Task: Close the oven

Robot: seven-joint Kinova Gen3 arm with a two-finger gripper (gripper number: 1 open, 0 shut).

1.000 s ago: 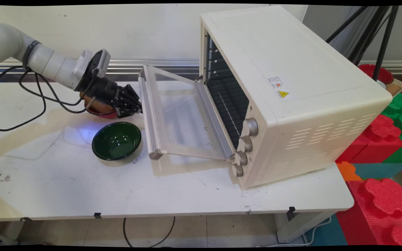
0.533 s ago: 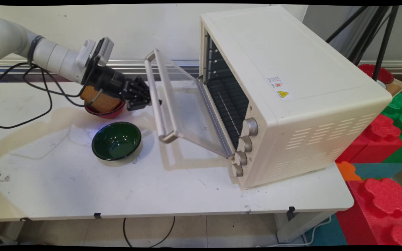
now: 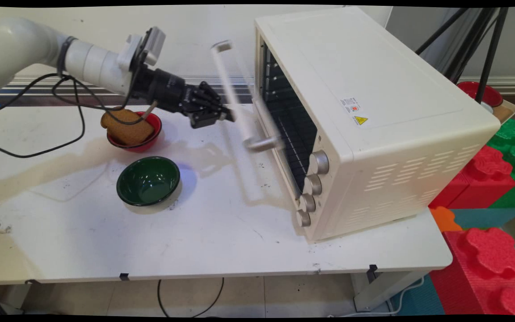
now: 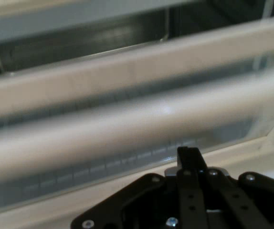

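Observation:
A cream toaster oven (image 3: 373,89) stands on the right half of the white table (image 3: 217,250). Its glass door is swung up nearly to upright and blurred with motion, and the metal handle bar (image 3: 238,96) runs along its free edge. My gripper (image 3: 224,117) is shut, and its tips are at the handle bar, short of the door's outer face. In the hand view the gripper (image 4: 189,155) points at the handle bar (image 4: 127,124), with the oven's rack behind the glass. Behind my hand, a red bowl (image 3: 154,134) holds a slice of brown bread (image 3: 125,127). A green bowl (image 3: 148,181) sits empty nearer the front.
Black cables (image 3: 38,150) hang from the arm over the table's left side. Red and green foam blocks (image 3: 494,170) are stacked off the table's right edge. Black tripod legs (image 3: 485,44) and another red bowl (image 3: 485,94) are behind the oven.
The oven door has swung from lying almost flat to nearly upright. My gripper has risen and moved right with it, staying at the door. The bread bowl is now uncovered.

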